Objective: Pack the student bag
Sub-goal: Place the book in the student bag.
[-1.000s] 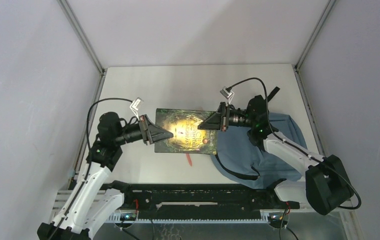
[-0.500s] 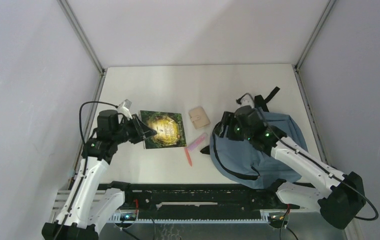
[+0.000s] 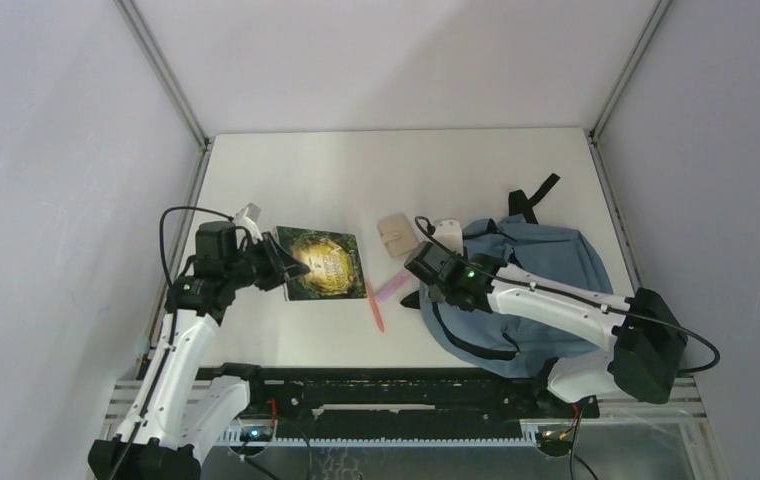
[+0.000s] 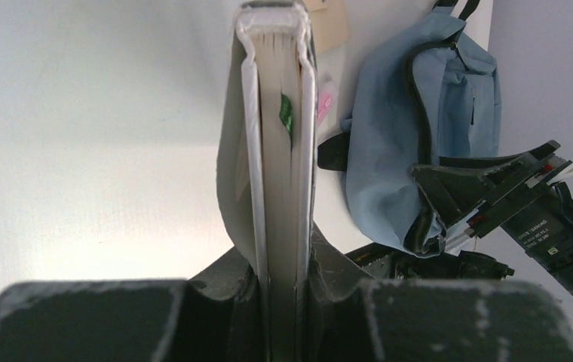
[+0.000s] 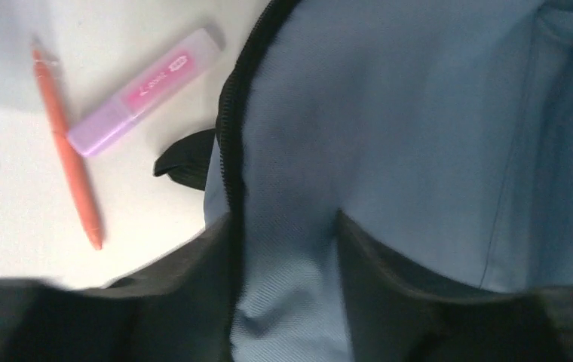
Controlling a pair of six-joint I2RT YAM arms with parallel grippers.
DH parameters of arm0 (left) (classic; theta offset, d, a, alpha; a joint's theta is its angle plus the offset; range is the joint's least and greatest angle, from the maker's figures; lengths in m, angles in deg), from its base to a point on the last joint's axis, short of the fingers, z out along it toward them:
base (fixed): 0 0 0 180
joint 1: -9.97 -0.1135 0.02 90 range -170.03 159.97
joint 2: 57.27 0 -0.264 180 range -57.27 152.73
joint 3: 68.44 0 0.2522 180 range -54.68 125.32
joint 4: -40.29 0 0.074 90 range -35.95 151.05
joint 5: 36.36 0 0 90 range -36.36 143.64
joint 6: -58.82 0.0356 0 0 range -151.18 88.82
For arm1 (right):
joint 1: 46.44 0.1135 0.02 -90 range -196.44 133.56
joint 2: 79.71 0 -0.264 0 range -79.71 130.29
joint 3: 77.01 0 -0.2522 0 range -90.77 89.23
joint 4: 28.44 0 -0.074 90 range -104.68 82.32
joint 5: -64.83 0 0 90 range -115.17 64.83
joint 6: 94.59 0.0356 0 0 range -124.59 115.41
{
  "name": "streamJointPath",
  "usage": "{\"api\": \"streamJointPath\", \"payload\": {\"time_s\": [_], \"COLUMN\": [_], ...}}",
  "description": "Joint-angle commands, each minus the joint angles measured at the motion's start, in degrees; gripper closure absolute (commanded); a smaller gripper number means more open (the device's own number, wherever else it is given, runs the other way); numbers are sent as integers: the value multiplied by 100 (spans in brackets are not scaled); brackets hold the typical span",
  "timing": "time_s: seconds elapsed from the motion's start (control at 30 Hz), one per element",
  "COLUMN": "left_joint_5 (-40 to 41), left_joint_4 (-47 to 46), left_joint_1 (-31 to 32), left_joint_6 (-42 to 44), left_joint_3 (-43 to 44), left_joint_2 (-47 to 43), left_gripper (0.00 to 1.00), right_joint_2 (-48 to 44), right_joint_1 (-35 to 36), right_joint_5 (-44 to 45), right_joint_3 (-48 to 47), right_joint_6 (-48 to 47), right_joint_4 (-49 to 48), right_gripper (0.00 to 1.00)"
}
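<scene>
Dusty-blue backpack [image 3: 556, 258] lying on the counter [image 3: 306, 180]
Soft and slumped on my right; black zipper trim [image 5: 232, 136], black strap [image 3: 541, 190] at its far end.

Your right gripper [image 5: 283, 220] straddles the blue backpack [image 5: 419, 136] fabric beside its black zipper [image 5: 232, 136]. A pink highlighter [image 5: 144, 89] and an orange pen [image 5: 65, 147] lie on the tabletop [image 5: 140, 205].

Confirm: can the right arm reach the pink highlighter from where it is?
Probably yes. The highlighter lies uncovered on the table close beside the right gripper, with the orange pen near it. The open fingers straddle the zipper edge of the student bag, so it should lift clear first.
</scene>
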Motion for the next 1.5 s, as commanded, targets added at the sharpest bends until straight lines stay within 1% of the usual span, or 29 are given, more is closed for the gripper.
{"api": "streamJointPath", "payload": {"time_s": [0.0,0.07,0.1,0.17,0.33,0.37,0.43,0.47,0.57,0.7,0.77,0.9,0.93,1.03,1.17,1.27,1.4,1.47], "left_joint_5": [-340,-357,-381,-429,-733,-798,-803,-746,-497,-113,77,153,218,362,655,474,62,66], "left_joint_4": [-502,-502,-498,-523,-710,-762,-882,-954,-1353,-2210,-2636,-3539,-3641,-3710,-3927,-4100,-4859,-4866], "left_joint_1": [-27,-27,-23,-27,8,53,261,440,1137,2029,2423,2946,3071,3350,3608,3783,3937,3939], "left_joint_6": [-14,9,14,15,-185,-267,-452,-577,-1097,-1942,-2170,-2497,-2514,-2524,-2568,-2622,-3038,-3124], "left_joint_3": [-70,-85,-83,-69,51,93,156,181,204,133,130,79,102,313,565,851,978,1031], "left_joint_2": [-160,-161,-155,-128,-107,-117,-143,-148,-145,0,207,832,1050,1722,2359,2890,3445,3557], "left_gripper": [100,100,100,100,100,100,100,100,100,100,100,100,100,100,100,100,100,100], "right_joint_2": [-65,-274,-424,-736,-1444,-1561,-1803,-1914,-2269,-2597,-2650,-2691,-2694,-2751,-2978,-3119,-3190,-3204], "right_joint_1": [123,131,132,134,-69,-183,-453,-608,-1060,-1596,-1711,-1775,-1774,-1779,-1791,-1808,-1827,-1828], "right_joint_5": [771,825,833,788,507,382,108,-57,-598,-1137,-1195,-1238,-1256,-1333,-1460,-1582,-1713,-1744], "right_joint_3": [-275,-275,-275,-273,-274,-268,-224,-185,0,235,260,261,261,261,261,261,261,263], "right_joint_6": [115,175,178,151,6,-28,-119,-165,-237,-260,-264,-280,-281,-282,-276,-317,-351,-364], "right_joint_4": [492,548,559,524,479,476,424,370,113,-132,-121,-94,-91,-92,-76,-71,-87,-69], "right_gripper": [55,71,76,80,80,83,92,100,100,100,100,100,100,100,100,100,100,100]}}
